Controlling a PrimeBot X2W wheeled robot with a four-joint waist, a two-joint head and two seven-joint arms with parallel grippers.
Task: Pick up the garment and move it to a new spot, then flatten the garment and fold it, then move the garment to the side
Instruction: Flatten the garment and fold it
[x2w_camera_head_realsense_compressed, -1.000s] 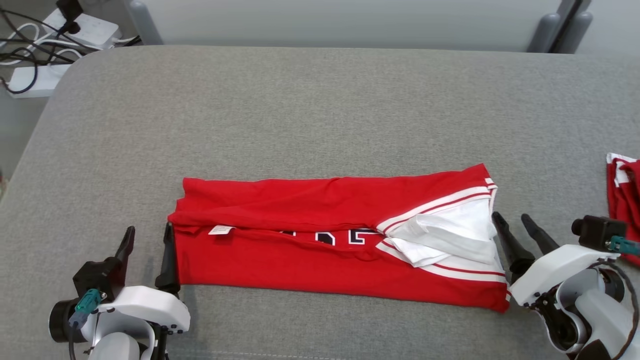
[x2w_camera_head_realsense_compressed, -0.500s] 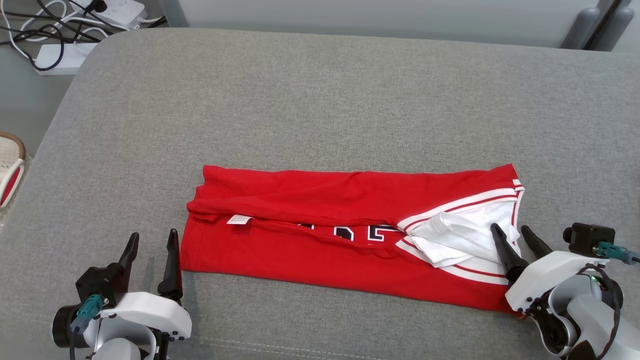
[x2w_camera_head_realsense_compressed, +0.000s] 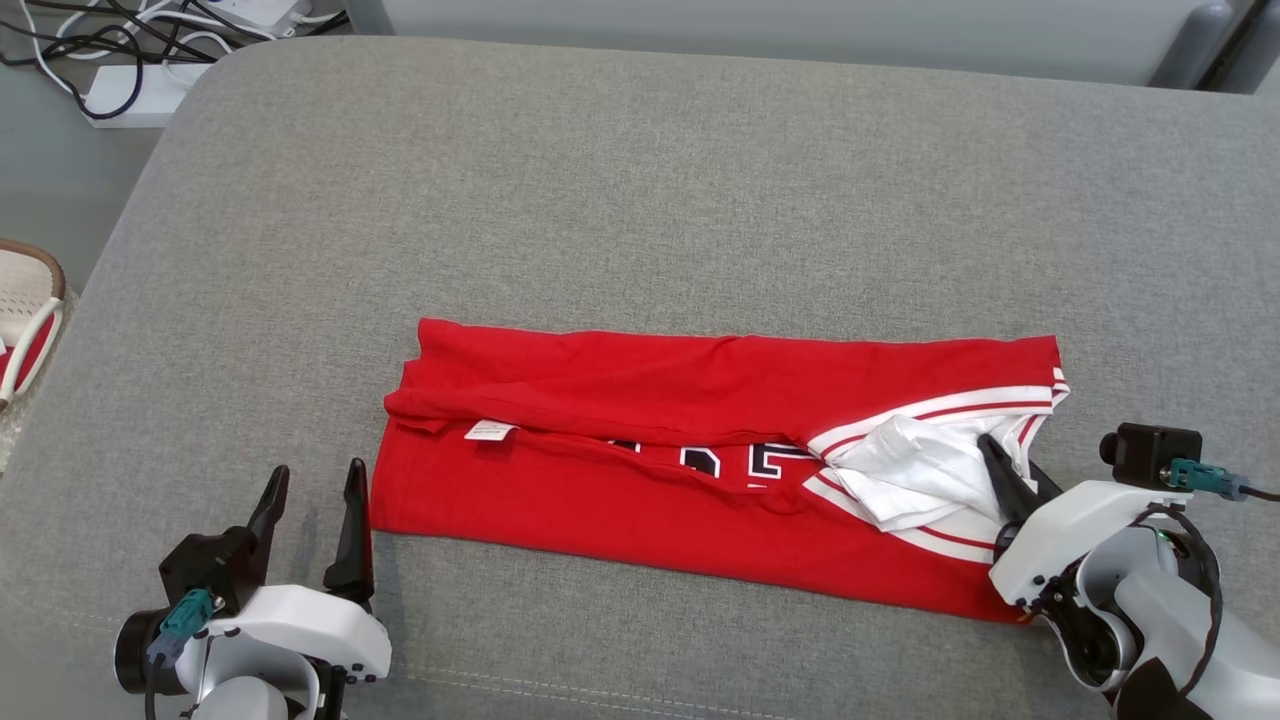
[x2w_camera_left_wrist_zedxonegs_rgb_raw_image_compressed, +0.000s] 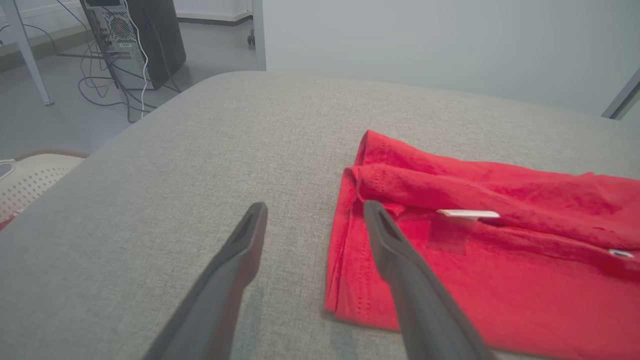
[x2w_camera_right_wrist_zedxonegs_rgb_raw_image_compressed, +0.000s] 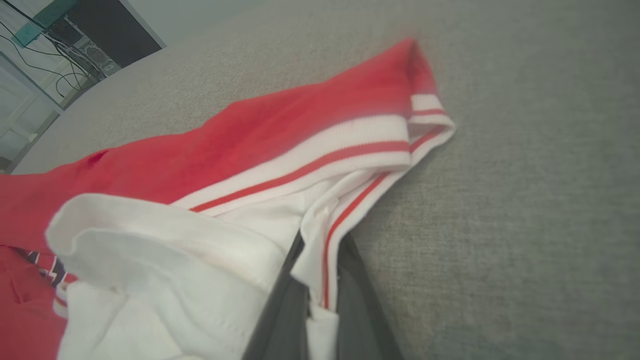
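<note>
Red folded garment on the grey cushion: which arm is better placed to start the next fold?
Right. The right gripper has its jaws closed on the white striped end of the red folded garment. The left gripper stands open at the other end, holding nothing.

garment (x2w_camera_head_realsense_compressed: 600, 500) on cushion (x2w_camera_head_realsense_compressed: 640, 200), power strip (x2w_camera_head_realsense_compressed: 135, 105) beyond far-left corner

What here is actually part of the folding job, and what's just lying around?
Job: red garment; right tool, clamped on its striped edge; left tool, open at its other end; grey padded surface.
Lying about: power strip; cables; computer tower; pale perforated object.
</note>
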